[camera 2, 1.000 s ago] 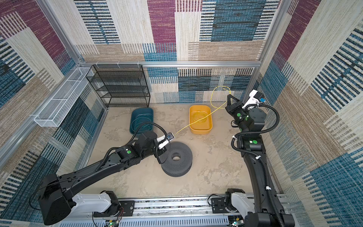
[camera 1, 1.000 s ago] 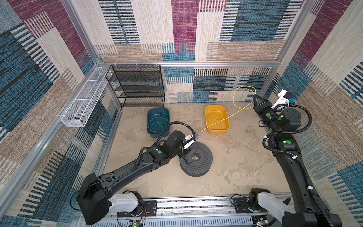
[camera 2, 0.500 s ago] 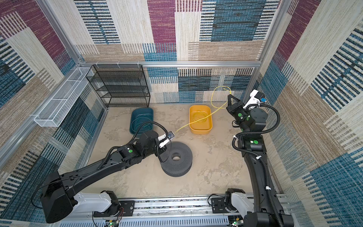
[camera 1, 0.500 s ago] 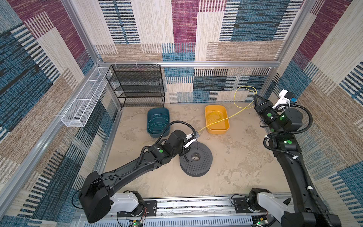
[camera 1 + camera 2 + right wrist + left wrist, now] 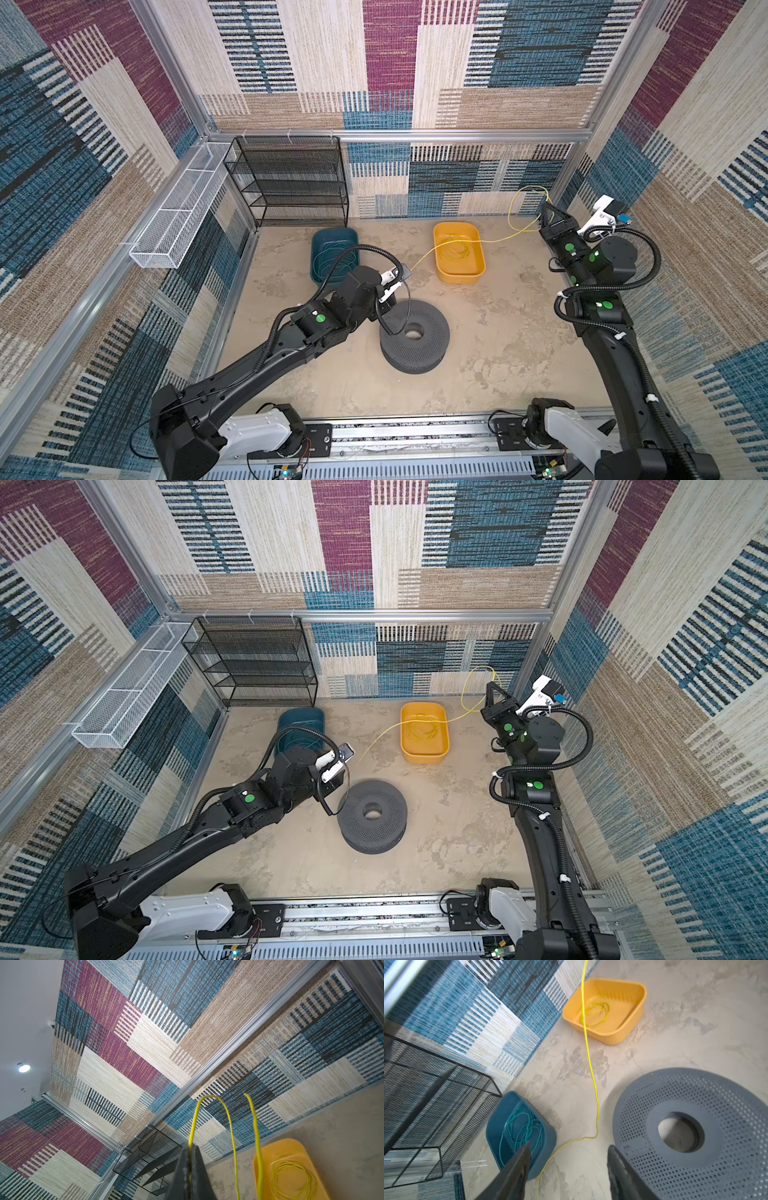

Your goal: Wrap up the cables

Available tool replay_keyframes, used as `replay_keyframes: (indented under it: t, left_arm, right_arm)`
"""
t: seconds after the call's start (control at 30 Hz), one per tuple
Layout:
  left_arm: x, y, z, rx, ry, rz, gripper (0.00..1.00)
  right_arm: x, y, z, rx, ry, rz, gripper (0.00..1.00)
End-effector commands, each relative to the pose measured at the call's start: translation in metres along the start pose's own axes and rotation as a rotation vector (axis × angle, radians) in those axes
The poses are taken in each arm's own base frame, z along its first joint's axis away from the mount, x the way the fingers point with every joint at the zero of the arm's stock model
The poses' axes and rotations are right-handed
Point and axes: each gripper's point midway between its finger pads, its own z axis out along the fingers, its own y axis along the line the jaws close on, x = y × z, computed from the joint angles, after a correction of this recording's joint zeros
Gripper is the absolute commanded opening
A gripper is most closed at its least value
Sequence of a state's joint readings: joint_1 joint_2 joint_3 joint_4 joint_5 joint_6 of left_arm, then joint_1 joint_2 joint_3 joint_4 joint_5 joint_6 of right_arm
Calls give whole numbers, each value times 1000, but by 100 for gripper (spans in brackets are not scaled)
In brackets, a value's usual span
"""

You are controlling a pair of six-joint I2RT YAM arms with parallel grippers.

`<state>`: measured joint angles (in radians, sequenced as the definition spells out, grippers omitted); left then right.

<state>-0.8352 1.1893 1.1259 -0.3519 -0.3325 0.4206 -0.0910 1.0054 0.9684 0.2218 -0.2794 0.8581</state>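
Observation:
A thin yellow cable (image 5: 592, 1076) runs from my right gripper over the yellow bin (image 5: 459, 277) to the floor. It passes on the floor between the fingers of my left gripper (image 5: 569, 1145), which is open and touches nothing. Beside that gripper lies a dark grey perforated spool (image 5: 415, 336) (image 5: 695, 1126). My right gripper (image 5: 545, 205) (image 5: 190, 1146) is raised at the back right corner and shut on the yellow cable (image 5: 207, 1096), which arches above it in a loop. In both top views the left fingers are hidden under the wrist.
A teal bin (image 5: 316, 257) holding a teal wire stands behind the left arm. A black mesh shelf (image 5: 291, 178) stands against the back wall, and a white wire basket (image 5: 178, 216) hangs on the left wall. Patterned walls close in three sides.
My left gripper has opened and let go of the yellow cable, which now lies slack on the floor. The right gripper stays shut on the cable, nearly still.

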Motion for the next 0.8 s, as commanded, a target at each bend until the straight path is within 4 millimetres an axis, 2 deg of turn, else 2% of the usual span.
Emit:
replay_keyframes:
  t: [0.0, 0.1, 0.2, 0.4, 0.53, 0.63, 0.77]
  left_arm:
    - [-48, 8, -9, 24, -127, -35, 58]
    - [-87, -3, -5, 111, -211, -47, 54]
    - [-123, -24, 8, 204, -277, -42, 53]
    - [-180, -62, 33, 357, -414, -85, 53]
    - [-200, -70, 46, 386, -475, -138, 49]
    - [-206, -75, 51, 411, -501, -164, 41]
    - [-211, -82, 60, 442, -507, -189, 39]
  right_arm:
    - [9, 9, 1, -44, 13, 0, 0]
    - [27, 11, 3, -49, 45, 7, 0]
    - [44, 12, 4, -56, 82, 17, 0]
    - [72, 17, 0, -101, 157, 54, 0]
    - [85, 18, -5, -121, 204, 76, 0]
    - [90, 19, -9, -129, 217, 84, 0]
    - [100, 23, -10, -148, 244, 97, 0]
